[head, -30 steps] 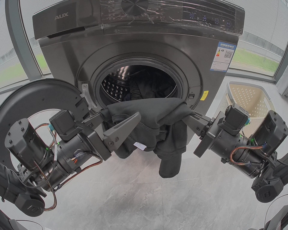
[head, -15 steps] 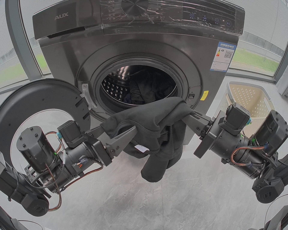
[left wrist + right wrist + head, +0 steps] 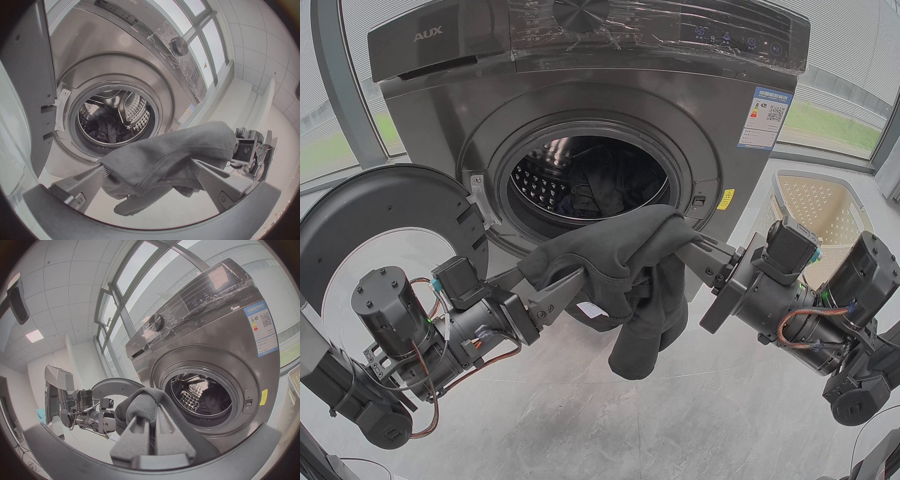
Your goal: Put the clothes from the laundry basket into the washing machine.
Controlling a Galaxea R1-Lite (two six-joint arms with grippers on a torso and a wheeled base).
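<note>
- Hanging in front of the washing machine (image 3: 581, 94), just below its round opening (image 3: 587, 178): one dark garment (image 3: 625, 262), not yet inside.
- Right claw (image 3: 690, 248) squeezed closed on one end of the cloth, near the washing machine's front.
- Left claw (image 3: 550, 278) spread wide apart, with the cloth only draped over its fingers (image 3: 559, 297), no pinch.
- Looks soft, floppy and light; likely to sag anywhere and could slide off the spread claw.
- Best to grab a thick bunched fold, not a thin edge.
- Watch the dangling end so nothing snags on the washing machine's rim.
- More dark clothes (image 3: 606, 181) already deep inside the washing machine.
</note>
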